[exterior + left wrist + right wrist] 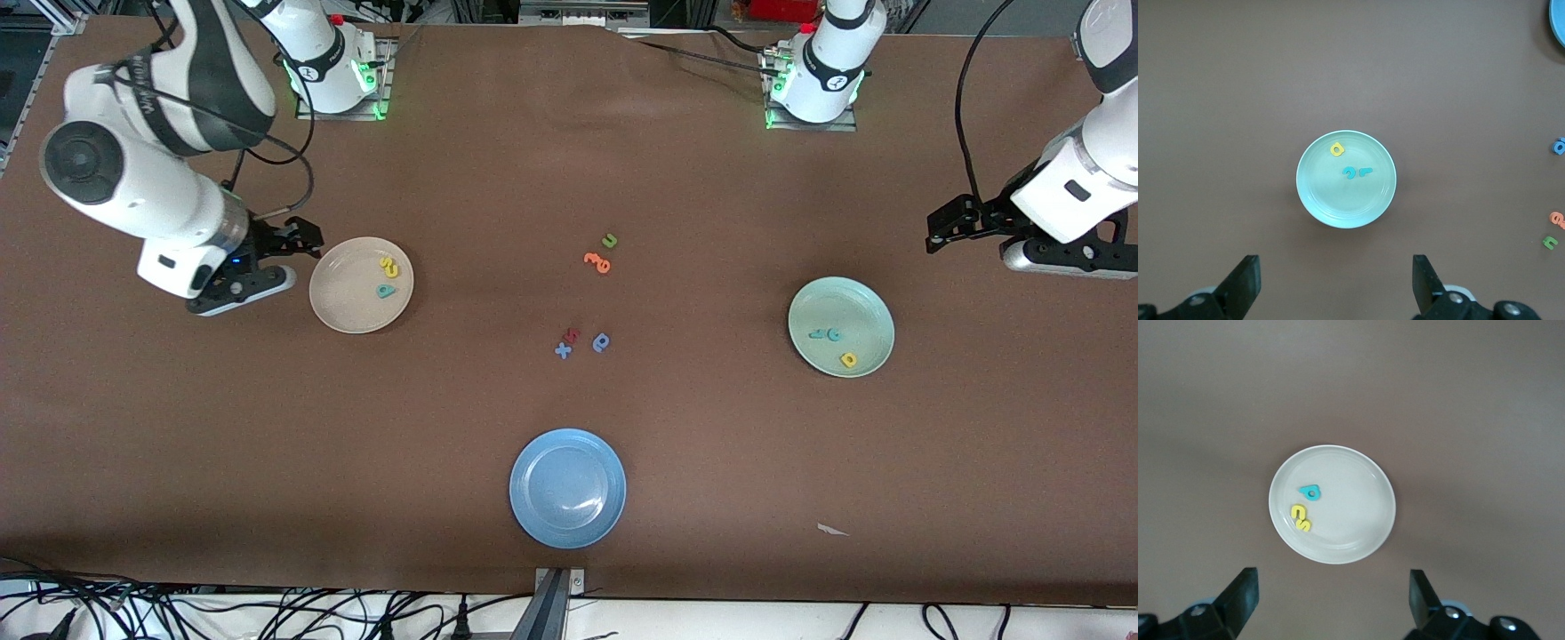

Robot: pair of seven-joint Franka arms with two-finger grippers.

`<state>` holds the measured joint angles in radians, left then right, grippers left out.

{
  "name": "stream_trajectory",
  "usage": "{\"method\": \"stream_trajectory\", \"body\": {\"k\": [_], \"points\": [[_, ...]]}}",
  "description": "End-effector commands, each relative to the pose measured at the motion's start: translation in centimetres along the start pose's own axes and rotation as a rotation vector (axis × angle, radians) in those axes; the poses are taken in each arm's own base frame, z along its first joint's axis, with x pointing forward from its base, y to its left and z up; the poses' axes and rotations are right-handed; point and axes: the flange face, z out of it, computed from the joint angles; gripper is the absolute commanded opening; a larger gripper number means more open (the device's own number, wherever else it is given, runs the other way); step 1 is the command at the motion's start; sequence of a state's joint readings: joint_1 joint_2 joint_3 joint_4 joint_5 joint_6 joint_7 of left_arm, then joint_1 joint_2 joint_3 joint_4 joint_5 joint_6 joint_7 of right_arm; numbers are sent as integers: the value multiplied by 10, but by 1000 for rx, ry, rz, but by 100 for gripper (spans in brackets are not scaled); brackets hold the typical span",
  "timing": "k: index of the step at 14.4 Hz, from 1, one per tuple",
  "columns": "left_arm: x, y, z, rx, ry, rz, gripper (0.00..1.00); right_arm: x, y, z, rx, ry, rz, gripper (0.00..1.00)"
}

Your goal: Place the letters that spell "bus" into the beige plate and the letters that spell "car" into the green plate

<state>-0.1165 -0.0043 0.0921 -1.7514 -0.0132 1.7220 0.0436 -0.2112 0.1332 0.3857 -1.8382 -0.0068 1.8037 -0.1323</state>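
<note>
Blue plate (567,487) is sitting nearest the front camera, holding nothing; likely unused by this task.

Next up the counter (267,462), loose distractors are lying mid-counter: blue "x" (563,350), a small red letter (573,335), darker blue round letter (601,342); farther still, orange letter (597,262) and green "u" (609,240).

Green plate (841,326), toward the left arm's end, is carrying yellow "a" (848,359), teal "c" (833,334) and teal "r" (816,335), so "car" looks done.

Beige plate (361,284), toward the right arm's end, is carrying teal-blue "b" (385,291), yellow "s" (391,271) and yellow "u" (386,263), the two yellows touching.

Right gripper (298,240) is hovering just beside the beige plate, jaws spread wide, gripping nothing. Left gripper (944,229) is waiting well apart from the green plate, jaws likewise wide and bare. Judgement: sorting appears complete.
</note>
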Motion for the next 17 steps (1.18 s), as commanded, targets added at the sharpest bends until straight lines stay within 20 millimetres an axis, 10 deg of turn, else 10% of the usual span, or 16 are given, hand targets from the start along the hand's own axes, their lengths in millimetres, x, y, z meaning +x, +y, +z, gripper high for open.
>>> {"method": "stream_trajectory", "body": {"k": [1,6,17], "points": [[-3,1,-2,23,-3,-6,100,-3,21,-44,39,-30,56,100],[-3,1,-1,24,-5,-6,100,-29,33,-145,13,-18,175,100],[-3,1,-1,23,-3,-6,100,-68,95,-178,-47,-8,357,100]]}}
